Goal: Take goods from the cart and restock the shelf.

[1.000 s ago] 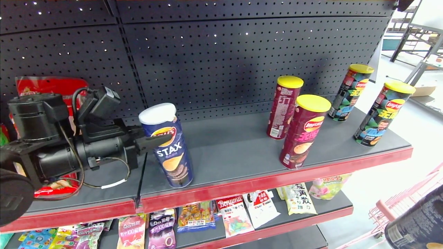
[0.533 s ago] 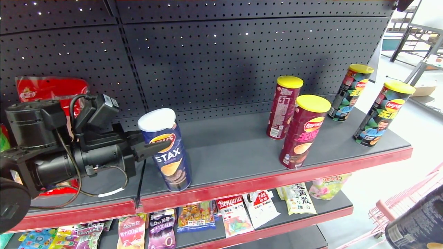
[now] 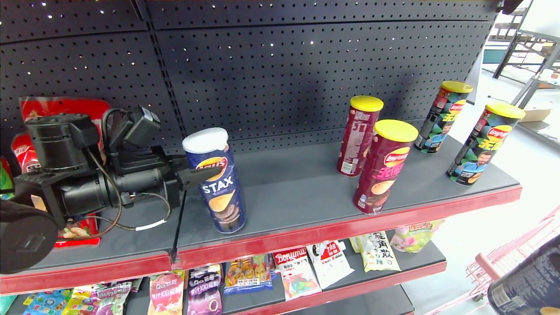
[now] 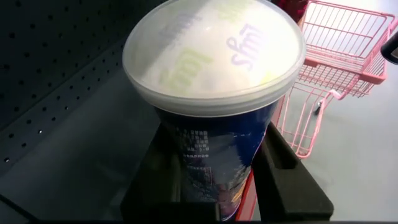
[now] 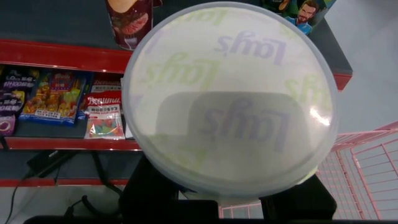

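Left gripper (image 3: 208, 171), clamped on the blue can (image 3: 216, 188), appears to be placing it near the shelf (image 3: 306, 197) front, at 9 o'clock from the maroon cans (image 3: 385, 166); release likely follows, while the right gripper (image 5: 224, 199) clasps a second can (image 5: 230, 99).

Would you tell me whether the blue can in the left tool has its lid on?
On. A white lid covers the top of the blue can gripped by the left tool.

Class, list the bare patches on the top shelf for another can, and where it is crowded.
Widest bare shelf: between the blue can in the left gripper and the maroon cans. Narrower: between maroon and patterned cans. Crowded: left end, red bags. Right gripper holds a dark can.
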You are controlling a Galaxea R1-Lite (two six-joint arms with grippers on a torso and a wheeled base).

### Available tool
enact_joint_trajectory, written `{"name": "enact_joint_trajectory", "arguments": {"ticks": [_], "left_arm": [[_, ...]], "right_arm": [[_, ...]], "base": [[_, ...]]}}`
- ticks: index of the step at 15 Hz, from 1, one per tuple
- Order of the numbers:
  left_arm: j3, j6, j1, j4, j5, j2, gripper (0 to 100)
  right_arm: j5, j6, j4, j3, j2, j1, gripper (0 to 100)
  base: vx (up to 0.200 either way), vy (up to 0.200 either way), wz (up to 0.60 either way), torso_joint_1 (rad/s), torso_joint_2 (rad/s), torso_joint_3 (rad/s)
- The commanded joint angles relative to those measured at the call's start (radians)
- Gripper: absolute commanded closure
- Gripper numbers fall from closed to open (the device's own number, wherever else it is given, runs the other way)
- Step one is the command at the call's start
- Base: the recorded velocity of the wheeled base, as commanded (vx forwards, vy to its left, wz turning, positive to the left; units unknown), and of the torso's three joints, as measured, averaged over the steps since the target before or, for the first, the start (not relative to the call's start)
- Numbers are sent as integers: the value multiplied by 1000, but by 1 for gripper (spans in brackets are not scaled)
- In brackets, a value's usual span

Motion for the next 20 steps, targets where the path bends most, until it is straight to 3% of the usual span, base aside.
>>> {"name": "enact_joint_trajectory", "arguments": {"ticks": [1,5,8,9,15,20], "left_arm": [[-15,0,2,-4,-1,20,100],[-4,14,11,-6,-16,31,100],[3,69,48,-4,-74,37,100],[7,74,54,-4,-90,37,100],[26,76,52,-4,-124,23,100],[49,76,54,-4,-116,29,100]], "right_arm": [[-1,-1,1,1,0,1,100],[-1,-1,-1,1,3,1,100],[-1,-1,1,1,4,1,100],[-1,-1,1,1,6,1,100],[-1,-1,2,4,6,1,100],[-1,-1,2,6,7,2,100]], "base": [[0,0,0,0,0,0],[0,0,0,0,0,0],[0,0,0,0,0,0],[0,0,0,0,0,0],[0,0,0,0,0,0],[0,0,0,0,0,0]]}}
